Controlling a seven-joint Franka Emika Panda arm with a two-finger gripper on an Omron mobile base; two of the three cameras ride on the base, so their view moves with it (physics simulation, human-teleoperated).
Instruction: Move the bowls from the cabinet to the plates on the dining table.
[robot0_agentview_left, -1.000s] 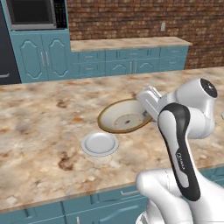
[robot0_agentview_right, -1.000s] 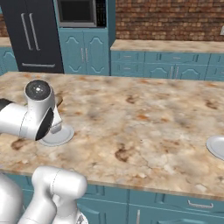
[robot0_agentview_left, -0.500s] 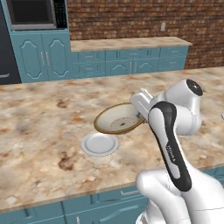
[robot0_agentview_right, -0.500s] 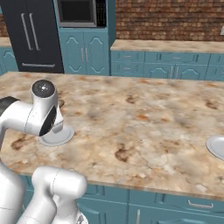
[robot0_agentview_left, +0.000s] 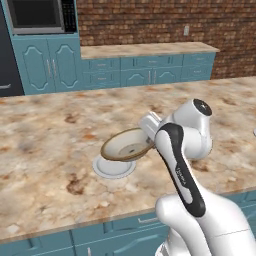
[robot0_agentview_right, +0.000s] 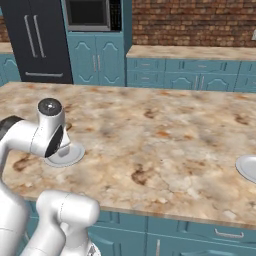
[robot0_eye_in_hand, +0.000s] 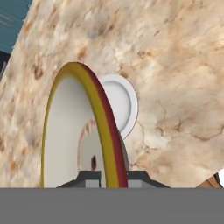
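Bowl (robot0_agentview_left: 127, 146) rim pinched in tool (robot0_agentview_left: 150, 131), above plate (robot0_agentview_left: 114, 167)

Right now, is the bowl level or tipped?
Tipped slightly: the bowl, held by its rim in the end effector, hangs above the plate, not yet resting on it.

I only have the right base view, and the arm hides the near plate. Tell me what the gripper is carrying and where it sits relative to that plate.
Observer: The gripper is shut on a bowl, pinching its rim.
Operator: Report whether the bowl is on the plate.
Observer: Not yet; in the left base view it hangs just above the plate, overlapping its far edge.
Operator: Check that it's level.
Observer: It is tilted, its opening partly facing the left base camera.
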